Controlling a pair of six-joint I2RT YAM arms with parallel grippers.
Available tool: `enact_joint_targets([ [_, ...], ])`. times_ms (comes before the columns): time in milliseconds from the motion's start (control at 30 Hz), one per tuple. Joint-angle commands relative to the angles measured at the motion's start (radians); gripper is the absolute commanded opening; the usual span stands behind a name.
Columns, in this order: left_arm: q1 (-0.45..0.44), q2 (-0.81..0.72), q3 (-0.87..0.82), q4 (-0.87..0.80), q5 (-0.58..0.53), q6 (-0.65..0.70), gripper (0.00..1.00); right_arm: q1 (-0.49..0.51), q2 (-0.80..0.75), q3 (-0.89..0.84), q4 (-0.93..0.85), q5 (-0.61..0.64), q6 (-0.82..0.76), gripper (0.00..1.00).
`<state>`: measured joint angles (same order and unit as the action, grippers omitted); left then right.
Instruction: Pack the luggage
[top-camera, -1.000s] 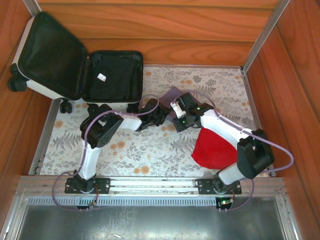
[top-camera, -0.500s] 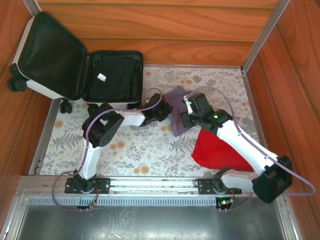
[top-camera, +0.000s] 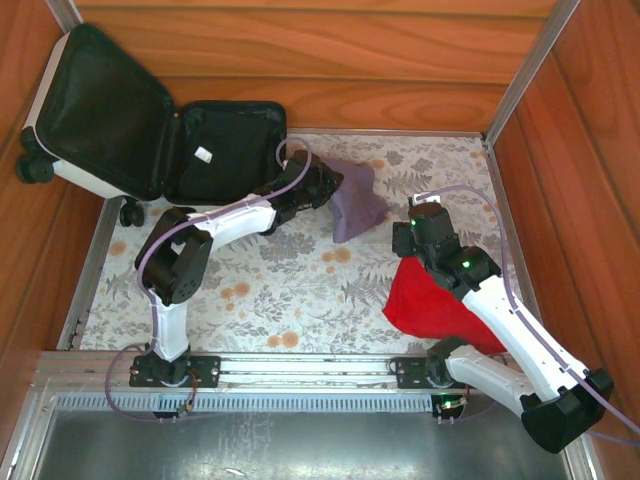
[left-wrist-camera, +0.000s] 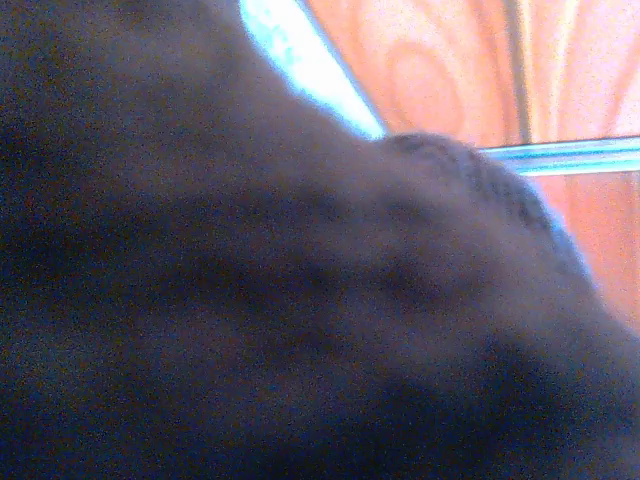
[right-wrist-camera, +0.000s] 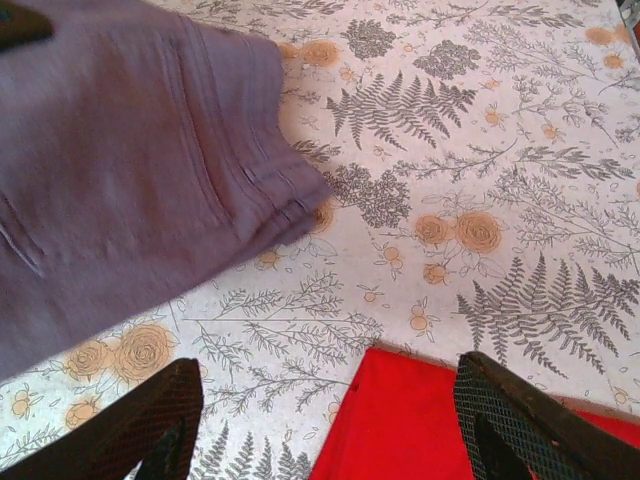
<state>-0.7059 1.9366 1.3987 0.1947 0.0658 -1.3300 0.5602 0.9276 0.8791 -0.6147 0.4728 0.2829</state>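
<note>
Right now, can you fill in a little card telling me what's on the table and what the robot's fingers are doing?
luggage: open, far left corner, black lining showing
purple cloth: folded, bunched up beside the luggage, not inside it
left fingers: shut on the purple cloth
right fingers: open, holding nothing, above the edge of the red cloth
red cloth: lying on the flowery table, near right side
</note>
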Motion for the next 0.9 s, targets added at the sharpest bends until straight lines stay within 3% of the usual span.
enact_joint_targets([
  [0, 0.014, -0.077, 0.077, 0.018, -0.004, 0.048, 0.0, -0.006, 0.002, -0.003, -0.003, 0.022, 0.038, 0.7],
  [167, 0.033, -0.136, 0.123, -0.045, -0.032, 0.119, 0.0, -0.006, 0.005, -0.006, -0.009, 0.011, 0.052, 0.7],
  [500, 0.154, -0.22, 0.243, -0.22, -0.064, 0.268, 0.0, -0.006, 0.007, -0.005, -0.012, 0.005, 0.055, 0.7],
  [867, 0.292, -0.117, 0.495, -0.378, -0.06, 0.398, 0.0, -0.006, 0.037, -0.011, -0.009, -0.012, 0.059, 0.71],
])
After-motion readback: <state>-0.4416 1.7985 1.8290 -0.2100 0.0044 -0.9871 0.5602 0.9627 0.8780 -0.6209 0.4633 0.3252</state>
